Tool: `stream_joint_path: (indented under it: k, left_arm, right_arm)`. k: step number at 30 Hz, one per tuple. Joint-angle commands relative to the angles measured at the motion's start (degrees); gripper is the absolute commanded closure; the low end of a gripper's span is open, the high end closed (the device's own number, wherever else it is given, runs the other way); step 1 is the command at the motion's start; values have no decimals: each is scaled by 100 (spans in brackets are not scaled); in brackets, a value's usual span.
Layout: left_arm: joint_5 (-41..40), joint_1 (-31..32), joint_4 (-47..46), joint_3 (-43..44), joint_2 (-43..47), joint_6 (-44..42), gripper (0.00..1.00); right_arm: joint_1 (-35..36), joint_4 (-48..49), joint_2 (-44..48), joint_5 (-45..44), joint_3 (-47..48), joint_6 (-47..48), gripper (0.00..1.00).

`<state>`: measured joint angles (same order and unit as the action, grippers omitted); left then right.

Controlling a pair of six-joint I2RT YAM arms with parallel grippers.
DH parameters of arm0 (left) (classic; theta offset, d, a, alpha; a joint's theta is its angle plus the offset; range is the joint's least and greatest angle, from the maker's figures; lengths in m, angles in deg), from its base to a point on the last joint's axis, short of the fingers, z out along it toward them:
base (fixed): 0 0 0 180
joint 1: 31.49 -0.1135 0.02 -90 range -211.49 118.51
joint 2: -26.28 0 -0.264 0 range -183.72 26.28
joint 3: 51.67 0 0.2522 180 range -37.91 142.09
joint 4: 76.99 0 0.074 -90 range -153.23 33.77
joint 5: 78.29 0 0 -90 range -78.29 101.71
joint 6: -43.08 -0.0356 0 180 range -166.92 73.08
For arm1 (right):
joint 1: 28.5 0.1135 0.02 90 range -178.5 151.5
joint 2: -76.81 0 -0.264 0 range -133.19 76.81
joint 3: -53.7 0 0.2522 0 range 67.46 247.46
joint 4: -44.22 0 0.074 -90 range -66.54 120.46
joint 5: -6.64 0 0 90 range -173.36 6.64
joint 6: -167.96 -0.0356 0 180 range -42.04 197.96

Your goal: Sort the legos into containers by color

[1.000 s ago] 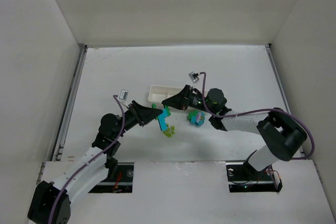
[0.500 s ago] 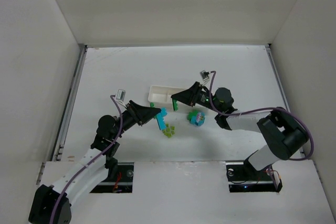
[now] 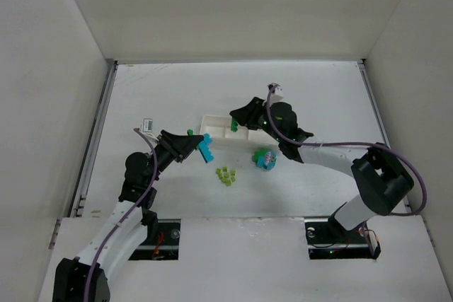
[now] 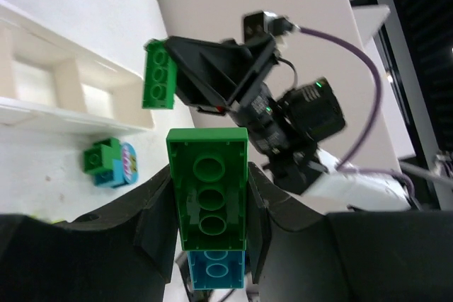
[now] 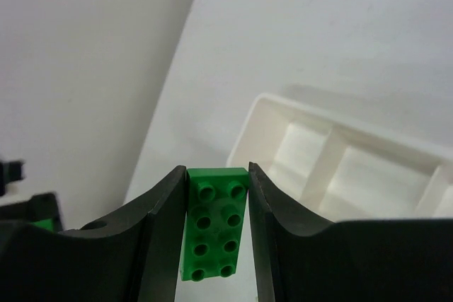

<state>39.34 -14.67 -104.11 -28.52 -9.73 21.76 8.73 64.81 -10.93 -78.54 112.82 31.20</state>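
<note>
Worktop (image 3: 318, 97) carries the white tray (image 3: 211, 125). Its right half sits under the right arm (image 3: 333, 159) in the top view, so compartment contents and colour assignment cannot be told. Over the tray's left part hovers the right end effector (image 3: 233, 124), clamped on a dark green brick (image 5: 212, 224); a release here may catch a divider or bounce out. Just beside the tray's left end, the left end effector (image 3: 200, 148) grips a stacked green brick (image 4: 207, 196) joined to a cyan brick (image 4: 216, 270); dropping both together would mix colours. The two end effectors are near each other, so collision is a risk. Yellow-green bricks (image 3: 225, 175) and a green-cyan clump (image 3: 265, 158) lie loose on the worktop; the clump's makeup is unclear.
</note>
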Motion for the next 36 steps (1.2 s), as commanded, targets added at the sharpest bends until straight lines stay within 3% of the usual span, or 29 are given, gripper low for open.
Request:
stream_joint_path:
  k: [1, 9, 13, 28, 36]
  left_arm:
    - [-162, -289, -69, 204, -20, -224, 87]
    - [-145, -342, -60, 265, -134, -470, 86]
    - [-127, -315, -86, 151, -152, -523, 85]
    - [-180, -280, -122, 160, -345, -681, 85]
    - [-180, -271, -122, 212, -381, -664, 85]
  right_arm:
    - [306, -964, -251, -1614, 675, 800, 67]
    - [859, -1641, -972, -3521, 1308, 967, 66]
    - [957, -1993, -1087, -4014, 1519, 976, 65]
    - [1018, -2266, -1526, -4279, 1915, 1064, 59]
    - [1106, -2240, -1071, -4016, 1748, 1064, 37]
